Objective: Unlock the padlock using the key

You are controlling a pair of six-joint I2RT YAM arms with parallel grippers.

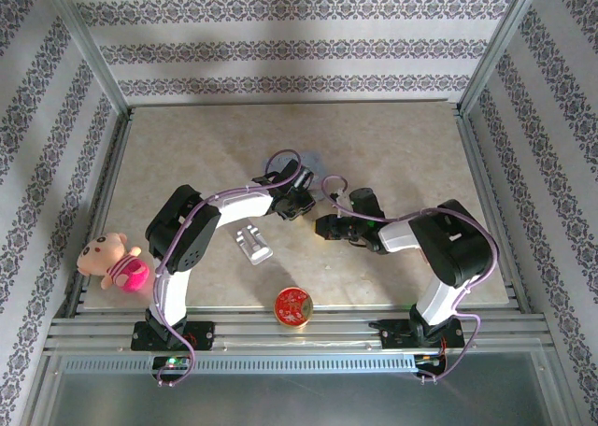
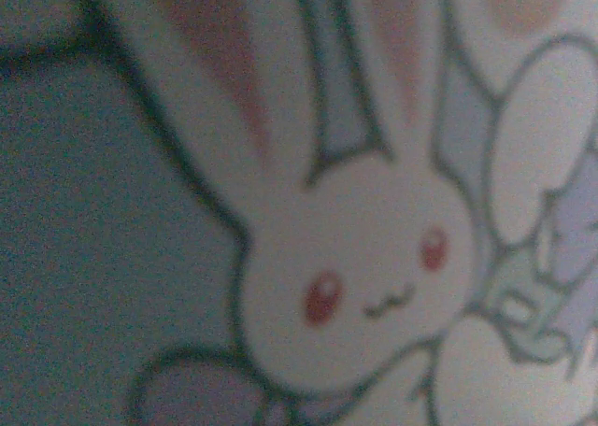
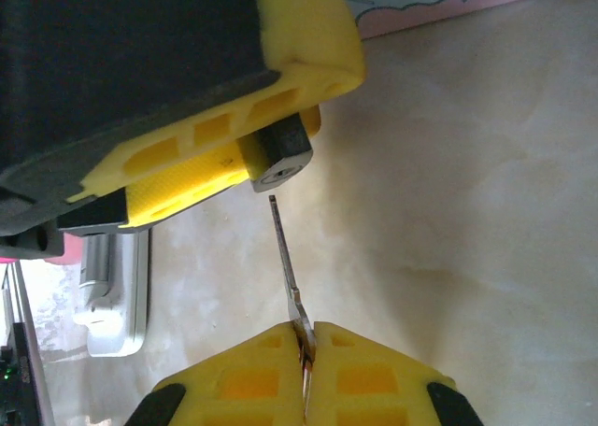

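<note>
Right wrist view: padlock clamped between the 2 yellow fingers of the left gripper, keyhole facing the key. Right gripper closed on the key; tip just short of the keyhole. Left wrist view: blurred rabbit-print tin, close up. Top view: both grippers near each other, mid-table.

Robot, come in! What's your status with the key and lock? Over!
Left gripper shut on padlock. Right gripper shut on key, tip just short of keyhole. Nothing between them.
</note>
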